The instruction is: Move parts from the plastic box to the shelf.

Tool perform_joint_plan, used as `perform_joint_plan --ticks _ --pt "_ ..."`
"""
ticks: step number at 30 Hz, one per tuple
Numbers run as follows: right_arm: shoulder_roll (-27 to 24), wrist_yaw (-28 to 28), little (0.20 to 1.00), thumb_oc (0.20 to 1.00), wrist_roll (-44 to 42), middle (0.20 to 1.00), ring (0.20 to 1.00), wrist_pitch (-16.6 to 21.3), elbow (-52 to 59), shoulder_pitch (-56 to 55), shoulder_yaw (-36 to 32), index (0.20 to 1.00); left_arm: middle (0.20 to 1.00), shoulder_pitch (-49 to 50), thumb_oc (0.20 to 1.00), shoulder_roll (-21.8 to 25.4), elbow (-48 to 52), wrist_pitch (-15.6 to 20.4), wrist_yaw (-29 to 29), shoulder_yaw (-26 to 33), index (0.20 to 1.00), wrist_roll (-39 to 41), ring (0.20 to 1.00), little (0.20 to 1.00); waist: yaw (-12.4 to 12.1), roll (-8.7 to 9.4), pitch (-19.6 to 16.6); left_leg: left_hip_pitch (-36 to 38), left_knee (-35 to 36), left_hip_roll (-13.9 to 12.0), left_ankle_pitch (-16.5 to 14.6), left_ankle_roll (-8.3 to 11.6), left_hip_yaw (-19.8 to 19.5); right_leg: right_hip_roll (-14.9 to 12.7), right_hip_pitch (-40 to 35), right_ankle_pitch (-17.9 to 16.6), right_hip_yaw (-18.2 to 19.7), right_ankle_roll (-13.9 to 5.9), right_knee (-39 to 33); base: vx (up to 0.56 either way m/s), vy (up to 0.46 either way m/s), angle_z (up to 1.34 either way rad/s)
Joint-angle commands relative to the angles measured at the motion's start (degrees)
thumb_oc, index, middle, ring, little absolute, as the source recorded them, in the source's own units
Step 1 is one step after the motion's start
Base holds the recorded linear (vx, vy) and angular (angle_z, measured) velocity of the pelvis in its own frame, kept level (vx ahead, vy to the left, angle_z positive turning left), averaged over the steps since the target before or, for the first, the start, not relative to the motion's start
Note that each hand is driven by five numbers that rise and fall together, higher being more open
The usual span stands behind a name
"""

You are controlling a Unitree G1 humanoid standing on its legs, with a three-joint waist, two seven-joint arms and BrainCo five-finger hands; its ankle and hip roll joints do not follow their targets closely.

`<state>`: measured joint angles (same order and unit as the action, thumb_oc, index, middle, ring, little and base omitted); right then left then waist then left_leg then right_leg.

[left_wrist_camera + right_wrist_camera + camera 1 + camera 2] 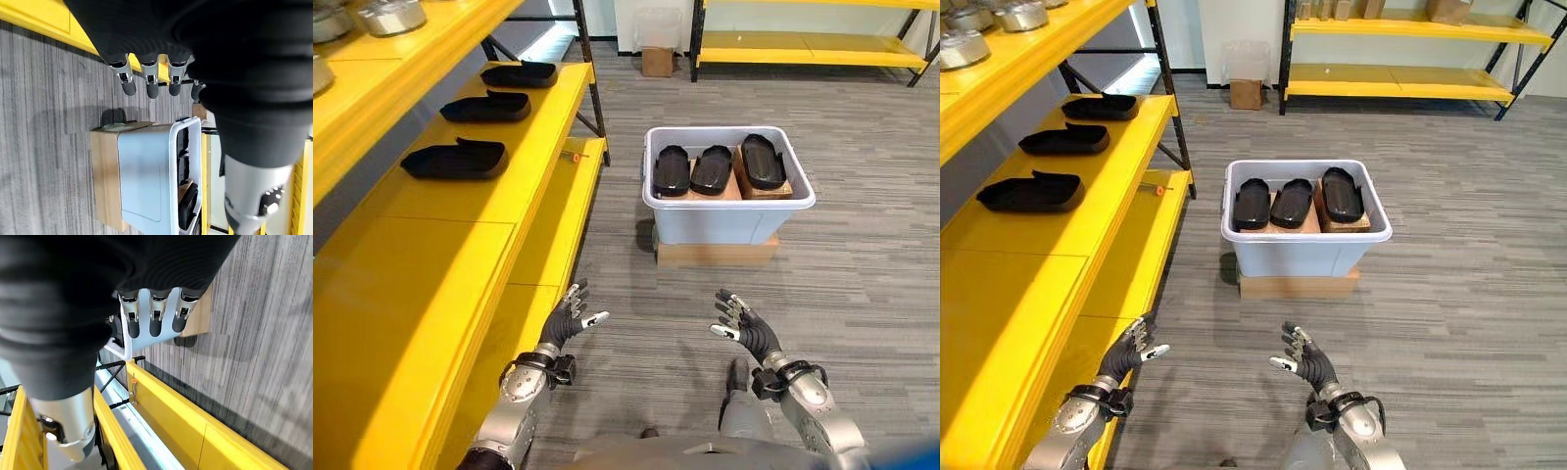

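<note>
Nearest you, your left hand (566, 321) and right hand (741, 325) hover over the floor, fingers relaxed and spread, holding nothing. Beyond them the plastic box (727, 217) sits on a flat cardboard base (717, 254), three black parts (712, 168) inside. Three more parts (456, 160) line the yellow shelf (431, 235) along its left edge.

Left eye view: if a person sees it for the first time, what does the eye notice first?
Probably the bright yellow shelf along the robot's left, with three black parts lying in a row on it. Next, the pale plastic box on the grey floor straight ahead, holding three more black parts side by side. Near the bottom, the left hand and right hand are open and hold nothing.
</note>
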<state>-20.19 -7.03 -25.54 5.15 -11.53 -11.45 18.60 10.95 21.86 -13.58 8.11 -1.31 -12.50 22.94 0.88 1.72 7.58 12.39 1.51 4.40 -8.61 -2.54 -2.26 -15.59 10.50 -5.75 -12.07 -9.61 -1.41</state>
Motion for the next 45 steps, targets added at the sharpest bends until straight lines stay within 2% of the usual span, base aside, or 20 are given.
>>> perform_joint_plan --ticks 1,2,5,7,8,11,12,13,14,15,16,17,18,19,21,25,28,32,38,45 --pt "-0.2 0.0 1.0 1.0 0.1 1.0 1.0 2.3 2.6 2.6 -1.0 1.0 1.0 -1.7 1.0 0.1 2.5 3.4 0.0 0.8 1.0 -1.8 1.0 1.0 0.2 -0.07 -0.5 -1.7 0.2 -5.1 1.0 3.07 4.7 2.4 -4.5 -3.3 1.4 -0.42 2.2 0.31 -0.34 0.21" --pt "-1.2 -0.1 1.0 1.0 -0.6 1.0 1.0 2.5 3.1 2.9 -1.5 1.0 1.0 -1.8 1.0 -0.3 2.6 3.5 0.0 1.0 1.0 -1.1 1.0 1.0 0.5 -0.24 -1.2 -1.5 -1.2 -7.6 0.8 4.46 4.4 4.5 -4.9 -1.6 1.2 0.76 2.9 0.37 -0.441 0.18" --pt "-1.9 0.0 1.0 1.0 -1.2 1.0 1.0 2.9 3.2 3.1 -1.7 1.0 1.0 -2.2 1.0 -0.7 2.0 3.5 0.0 0.8 1.0 -1.1 1.0 1.0 0.7 -0.95 -1.6 -1.9 -4.5 -10.2 1.9 5.88 4.1 6.3 -5.3 1.1 0.4 2.26 4.5 0.19 -0.3 -0.03" --pt "-3.3 0.2 1.0 1.0 -2.8 1.0 1.0 3.2 3.2 3.4 -1.6 1.0 1.0 -2.6 1.0 -1.2 1.7 3.1 0.1 0.3 1.0 0.2 1.0 1.0 0.7 -0.97 -1.2 -5.8 -14.4 -13.0 7.6 7.84 2.6 10.3 -7.6 4.8 1.0 5.75 5.0 0.25 -0.468 -0.11" --pt "-3.3 0.2 1.0 1.0 -2.8 1.0 1.0 3.2 3.2 3.4 -1.6 1.0 1.0 -2.6 1.0 -1.2 1.7 3.1 0.1 0.3 1.0 0.2 1.0 1.0 0.8 -1.01 -1.2 -6.1 -14.7 -13.1 7.5 7.89 2.5 10.4 -7.6 4.8 0.9 5.79 5.0 0.13 -0.246 0.0" --pt "-4.1 0.3 1.0 1.0 -3.1 1.0 1.0 3.3 3.2 2.8 -2.0 1.0 1.0 -1.8 1.0 -1.3 2.3 2.9 -0.2 0.3 1.0 1.0 1.0 1.0 0.0 0.35 0.1 -12.1 -28.7 -13.6 14.4 7.96 1.6 11.7 -10.6 6.3 1.1 8.16 3.7 0.08 -0.207 -0.19" --pt "-4.1 0.3 1.0 1.0 -3.1 1.0 1.0 3.3 3.2 2.8 -2.1 1.0 1.0 -1.8 1.0 -1.3 2.3 2.9 -0.2 0.3 1.0 1.0 1.0 1.0 0.1 0.25 0.1 -12.6 -29.2 -13.7 14.2 7.99 1.4 11.8 -10.6 6.3 0.9 8.19 3.7 0.12 -0.274 -0.13" --pt "-4.8 0.4 1.0 1.0 -3.0 1.0 1.0 3.3 3.6 2.3 -2.4 1.0 1.0 -1.0 1.0 -1.3 2.6 2.5 -0.3 0.7 1.0 1.2 1.0 1.0 -0.2 1.35 1.3 -15.3 -35.1 -15.0 15.7 7.12 4.6 12.1 -12.5 7.3 0.0 9.45 3.1 0.11 -0.2 0.14" --pt "-4.8 0.7 1.0 1.0 -2.9 1.0 1.0 3.1 3.5 2.1 -2.4 1.0 1.0 -0.6 1.0 -1.4 3.1 2.5 -0.6 0.7 1.0 1.3 1.0 1.0 -0.7 1.39 1.7 -16.9 -34.8 -14.8 15.0 6.96 5.4 12.2 -13.3 7.7 0.4 9.53 2.7 0.24 -0.239 0.14" --pt "-4.8 1.1 1.0 1.0 -2.8 1.0 1.0 3.2 3.1 2.7 -2.8 1.0 1.0 -0.3 1.0 -1.4 3.2 2.4 -0.5 1.0 1.0 1.1 1.0 1.0 -2.3 1.51 2.2 -23.2 -29.7 -10.0 10.5 5.98 6.4 12.0 -14.7 8.1 0.9 8.72 1.5 0.22 -0.056 0.23" --pt "-4.8 1.0 1.0 1.0 -2.6 1.0 1.0 3.3 3.1 2.6 -2.9 1.0 1.0 -0.3 1.0 -1.2 3.3 2.5 -0.5 1.0 1.0 0.8 1.0 1.0 -2.5 1.54 2.0 -24.3 -25.1 -10.0 10.6 5.78 6.9 12.0 -15.0 8.3 0.9 8.42 1.2 0.37 -0.002 -0.24" --pt "-4.6 1.1 1.0 1.0 -2.4 1.0 1.0 3.6 2.6 2.3 -3.4 1.0 1.0 -0.4 1.0 -1.1 3.1 2.6 -0.6 0.8 1.0 0.0 1.0 1.0 -2.8 0.67 1.8 -25.6 -13.4 -10.9 13.4 6.26 8.0 13.1 -16.6 8.9 0.8 7.98 0.3 0.43 0.075 -0.58" --pt "-4.3 1.3 1.0 1.0 -1.8 1.0 1.0 3.9 1.9 2.2 -3.3 1.0 1.0 -0.8 1.0 -1.1 2.4 2.8 -0.3 0.6 1.0 -1.1 1.0 1.0 -3.2 -0.33 1.5 -25.8 -3.0 -11.1 19.1 7.59 8.3 14.6 -18.1 9.8 1.2 7.71 -0.7 0.54 0.108 -0.6" --pt "-4.2 1.5 1.0 1.0 -1.0 1.0 1.0 3.9 1.5 2.4 -3.1 1.0 1.0 -1.0 1.0 -1.3 2.4 2.9 -0.1 0.8 1.0 -1.3 1.0 1.0 -4.0 -0.7 1.4 -25.6 0.7 -10.3 21.1 8.18 6.8 15.3 -20.1 10.8 2.2 7.59 -1.0 0.55 0.135 -0.48" --pt "-2.7 1.1 1.0 1.0 -1.1 1.0 1.0 3.3 1.5 1.5 -3.0 1.0 1.0 -1.0 1.0 -1.5 2.6 3.0 0.0 1.0 1.0 -0.8 1.0 1.0 -3.8 -0.77 -0.1 -23.6 -0.2 -10.5 21.0 7.53 7.5 14.4 -23.2 13.3 3.3 7.07 0.0 0.6 0.214 -0.46" --pt "-1.5 0.4 1.0 1.0 -1.3 1.0 1.0 2.8 2.9 1.8 -2.5 1.0 1.0 -1.2 1.0 -0.5 3.7 2.9 0.0 0.9 1.0 -0.1 1.0 1.0 -4.3 0.95 -1.7 -24.3 -6.8 -8.7 15.3 4.74 9.5 9.9 -23.4 14.1 3.1 5.26 4.8 0.35 0.186 -0.39" --pt "-1.0 0.3 1.0 1.0 -0.9 1.0 1.0 2.7 2.6 2.3 -2.2 1.0 1.0 -1.5 1.0 0.5 3.8 2.7 0.3 0.8 1.0 -0.1 1.0 1.0 -4.7 2.03 -2.5 -24.0 -8.7 -6.5 11.9 2.92 9.9 8.0 -22.3 11.2 3.6 3.44 8.2 0.25 0.178 0.01" --pt "-0.6 -0.3 1.0 1.0 -0.8 1.0 1.0 2.3 3.1 2.2 -1.9 1.0 1.0 -1.3 1.0 2.0 4.3 2.4 0.3 1.0 1.0 -0.3 1.0 1.0 -4.2 2.59 -3.1 -22.2 -9.0 -3.2 8.3 0.03 9.3 6.0 -18.9 4.4 5.1 1.53 15.6 0.21 0.19 0.37" --pt "-0.7 -0.3 1.0 1.0 -0.3 1.0 1.0 2.1 2.9 2.2 -1.9 1.0 1.0 -1.3 1.0 2.5 4.4 2.3 0.3 0.8 1.0 -0.5 1.0 1.0 -3.1 1.86 -2.6 -19.1 -7.3 -1.2 7.0 -1.81 8.1 6.1 -15.0 -2.4 6.8 0.41 23.7 0.12 0.128 0.19" --pt "-0.7 -0.1 1.0 1.0 0.0 1.0 1.0 2.1 3.0 2.1 -1.9 1.0 1.0 -0.8 1.0 2.6 4.4 1.9 -0.1 0.0 1.0 -0.5 1.0 1.0 -2.8 0.92 -2.3 -15.8 -5.9 0.0 5.8 -3.29 7.3 5.2 -13.7 -7.2 6.1 0.11 29.0 0.07 0.067 0.07"
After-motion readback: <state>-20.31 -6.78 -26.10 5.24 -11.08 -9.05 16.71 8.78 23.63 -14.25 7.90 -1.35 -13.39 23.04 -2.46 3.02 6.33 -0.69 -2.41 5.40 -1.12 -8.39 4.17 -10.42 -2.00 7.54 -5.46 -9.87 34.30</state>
